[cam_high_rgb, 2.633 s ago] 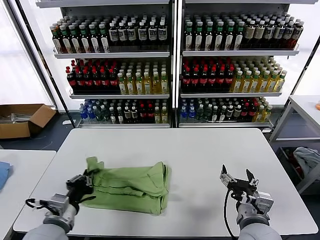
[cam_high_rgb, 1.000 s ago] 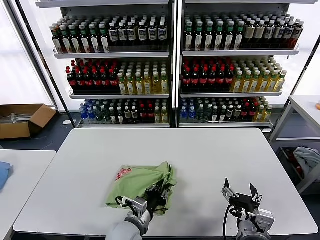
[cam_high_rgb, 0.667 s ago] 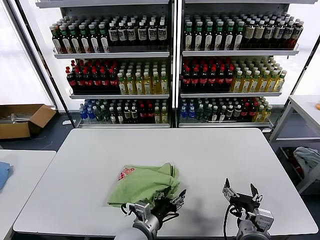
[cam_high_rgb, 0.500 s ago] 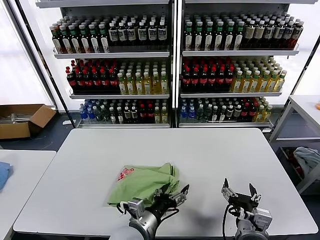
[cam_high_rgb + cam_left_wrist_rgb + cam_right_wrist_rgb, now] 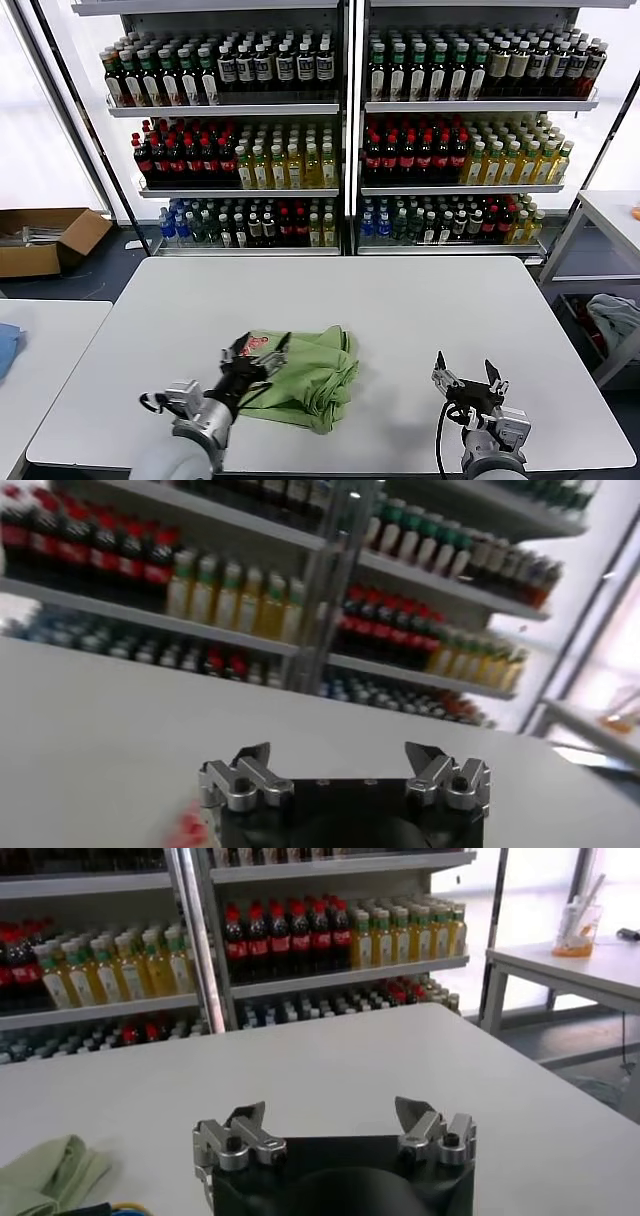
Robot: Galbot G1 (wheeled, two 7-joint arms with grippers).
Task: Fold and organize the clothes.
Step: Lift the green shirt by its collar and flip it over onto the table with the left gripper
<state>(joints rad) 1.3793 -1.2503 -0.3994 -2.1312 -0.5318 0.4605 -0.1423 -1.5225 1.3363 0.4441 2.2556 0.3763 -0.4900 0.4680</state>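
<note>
White table point(image 5: 420, 310) fills the lower frame. At lower left, the left gripper point(image 5: 252, 353) hangs with jaws apart over the near left edge of the green shirt point(image 5: 305, 375), lying bundled at lower center, long axis left-right. At lower right, the right gripper point(image 5: 463, 377) waits, jaws apart, farther away. Bottle shelves point(image 5: 340, 130) stand behind.

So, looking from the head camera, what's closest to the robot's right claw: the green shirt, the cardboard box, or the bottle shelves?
From the right gripper, open at the table's near right:
1. Green shirt, on the table to its left.
2. Bottle shelves, behind the table.
3. Cardboard box, on the floor far left.
</note>
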